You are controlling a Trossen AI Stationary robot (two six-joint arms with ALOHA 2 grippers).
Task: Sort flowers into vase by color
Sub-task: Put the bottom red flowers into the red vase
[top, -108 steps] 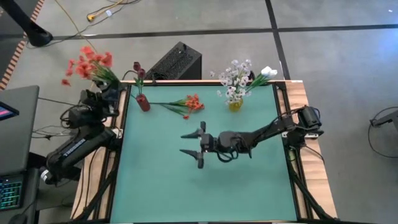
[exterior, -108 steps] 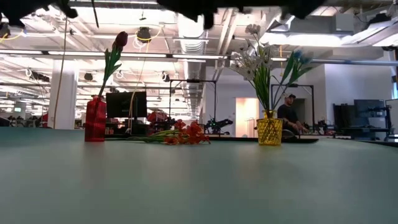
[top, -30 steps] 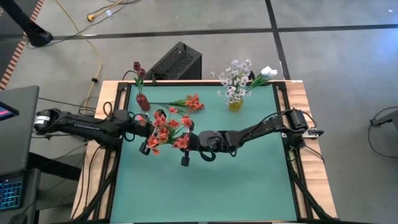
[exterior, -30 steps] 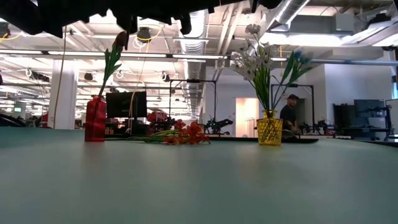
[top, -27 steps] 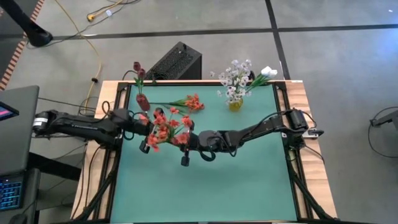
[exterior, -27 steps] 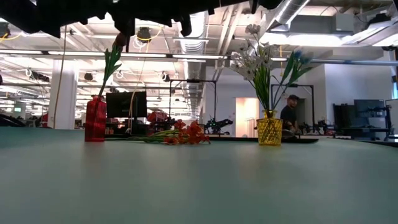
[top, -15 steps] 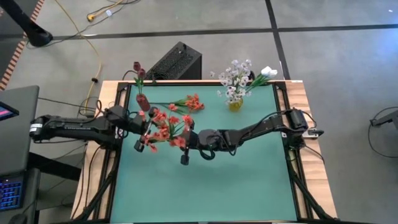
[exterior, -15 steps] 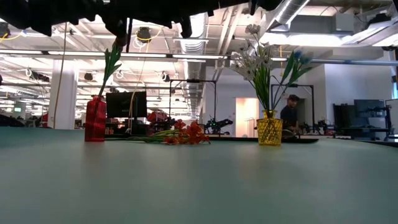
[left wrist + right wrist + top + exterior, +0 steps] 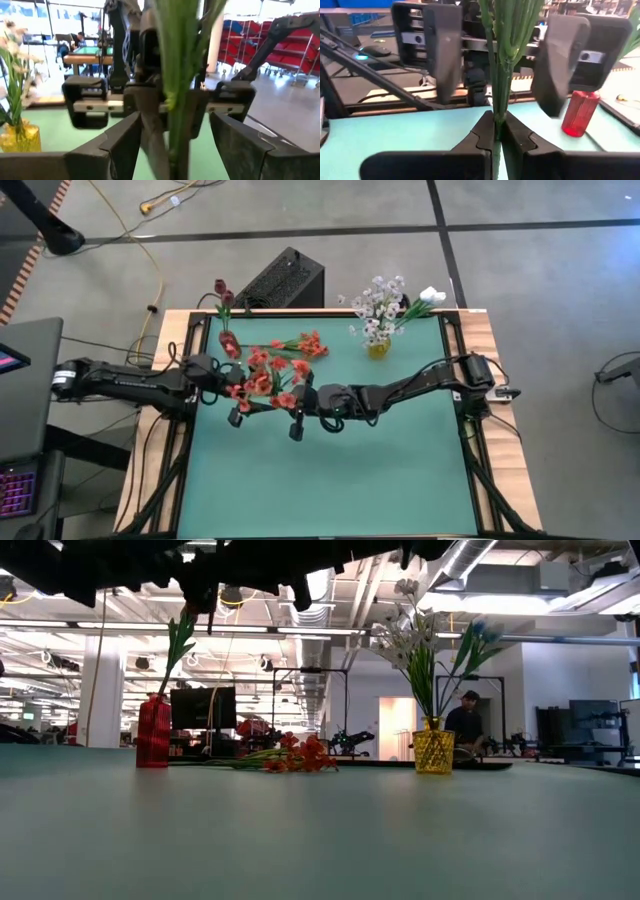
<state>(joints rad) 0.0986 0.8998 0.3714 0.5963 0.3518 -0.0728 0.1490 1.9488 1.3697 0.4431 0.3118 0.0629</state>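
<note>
- Left pincer (image 9: pixel 236 404): fingers spread wide either side of the stem bundle, gripping nothing; it faces the right pincer across the raised red-orange spray (image 9: pixel 262 380), whose blossoms lie between the two.
- Red vase (image 9: pixel 229 345), just beyond the left pincer: ribbed, translucent red, narrow-necked; it holds two dark red buds (image 9: pixel 222 288) on green stems; judged partly filled.
- Loose red-orange flower (image 9: pixel 305 345), lying flat on the matte green tabletop (image 9: pixel 330 480) just beyond both pincers: not yet sorted.
- Right pincer (image 9: pixel 297 418): closed on the spray's green stems (image 9: pixel 501 75); the stems are thin, smooth and plastic-looking, pinched upright between dark flat pads; the blossoms are small ruffled clusters.
- Yellow vase (image 9: pixel 378 349), beyond the right pincer toward the tabletop's far edge: faceted, glassy amber; white small-blossom sprays (image 9: pixel 378 305) and white buds (image 9: pixel 431 295) stand in it; white sorting appears done.
- Judgement: two red items remain, the held spray and the loose one.
</note>
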